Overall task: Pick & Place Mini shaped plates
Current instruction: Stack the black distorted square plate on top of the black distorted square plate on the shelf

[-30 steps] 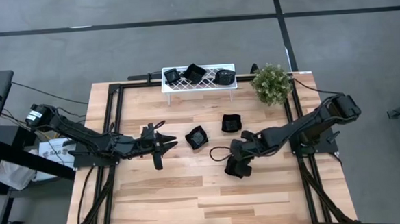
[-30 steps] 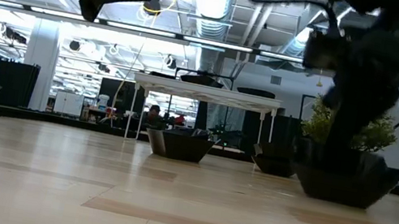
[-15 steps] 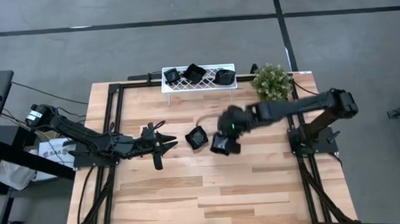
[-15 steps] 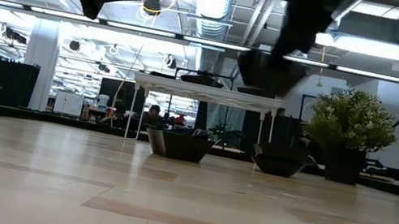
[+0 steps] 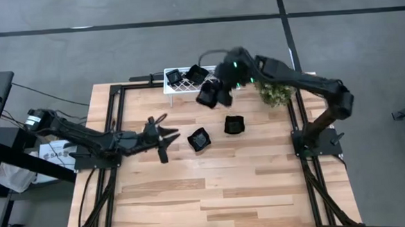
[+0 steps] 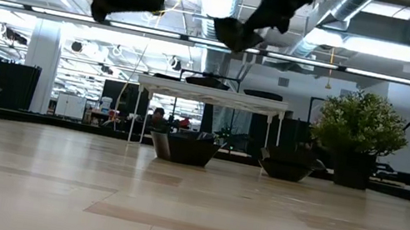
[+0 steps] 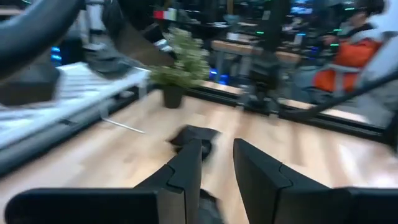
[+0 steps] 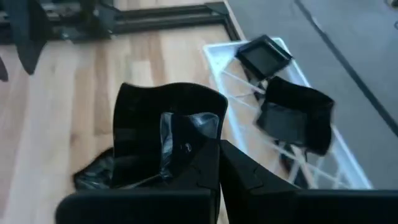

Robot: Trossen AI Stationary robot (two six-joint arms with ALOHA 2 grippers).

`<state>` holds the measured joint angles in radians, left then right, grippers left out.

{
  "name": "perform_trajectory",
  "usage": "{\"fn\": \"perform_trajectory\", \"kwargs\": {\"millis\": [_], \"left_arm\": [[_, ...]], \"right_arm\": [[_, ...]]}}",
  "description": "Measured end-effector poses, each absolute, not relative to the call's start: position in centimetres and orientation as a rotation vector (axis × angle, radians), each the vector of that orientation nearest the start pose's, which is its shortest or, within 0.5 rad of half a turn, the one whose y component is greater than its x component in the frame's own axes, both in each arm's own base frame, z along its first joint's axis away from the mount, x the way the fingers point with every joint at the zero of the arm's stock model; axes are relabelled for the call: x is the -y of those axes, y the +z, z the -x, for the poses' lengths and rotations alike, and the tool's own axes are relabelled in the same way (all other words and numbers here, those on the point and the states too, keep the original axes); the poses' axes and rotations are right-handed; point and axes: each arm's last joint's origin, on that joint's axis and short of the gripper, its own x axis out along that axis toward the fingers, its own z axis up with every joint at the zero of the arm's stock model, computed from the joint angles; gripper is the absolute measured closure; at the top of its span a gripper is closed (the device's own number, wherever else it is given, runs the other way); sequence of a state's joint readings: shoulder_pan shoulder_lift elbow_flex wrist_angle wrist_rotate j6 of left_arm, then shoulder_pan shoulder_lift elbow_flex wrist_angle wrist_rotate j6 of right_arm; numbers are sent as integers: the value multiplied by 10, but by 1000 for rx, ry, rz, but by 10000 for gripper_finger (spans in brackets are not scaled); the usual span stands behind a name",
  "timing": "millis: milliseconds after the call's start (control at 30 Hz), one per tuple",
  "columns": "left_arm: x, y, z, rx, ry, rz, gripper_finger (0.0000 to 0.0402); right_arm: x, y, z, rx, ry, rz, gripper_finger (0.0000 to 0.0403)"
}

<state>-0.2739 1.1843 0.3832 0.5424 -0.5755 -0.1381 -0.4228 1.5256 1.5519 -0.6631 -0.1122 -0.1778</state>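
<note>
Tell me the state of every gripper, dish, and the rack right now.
Right gripper: shut on a black dish, raised beside the rack.
Left gripper: open, empty, above the table.
White rack: holds dishes.
Two dishes and: resting on the table.

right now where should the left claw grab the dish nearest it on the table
Take the black dish by its raised rim on the side facing the left claw, coming down from above. It sits upright and open-topped, so one finger can go inside the wall and one outside.
</note>
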Motion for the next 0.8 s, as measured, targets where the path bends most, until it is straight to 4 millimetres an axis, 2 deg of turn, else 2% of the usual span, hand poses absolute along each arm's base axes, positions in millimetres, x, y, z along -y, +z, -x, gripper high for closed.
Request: {"fn": "perform_trajectory", "kwargs": {"millis": [133,233,400,533,633,800], "left_arm": [[19,191,-223,-221,422,9,307],[-1,190,-225,-232,427,30,307],[-23,190,-225,-249,355,31,307],[-37,189,-224,-260,392,-9,307],[-46,189,-222,-267,429,-32,307],[-55,189,-220,-268,466,-28,307]], "right_arm": [[186,376,-320,-645,-230,-19,403],[223,376,-336,-657,-217,-37,403],[267,376,-348,-713,-228,-65,403],[288,370,-350,-739,-232,-110,403],[296,359,-347,-753,-233,-152,403],[300,355,-345,-762,-232,-178,403]]}}
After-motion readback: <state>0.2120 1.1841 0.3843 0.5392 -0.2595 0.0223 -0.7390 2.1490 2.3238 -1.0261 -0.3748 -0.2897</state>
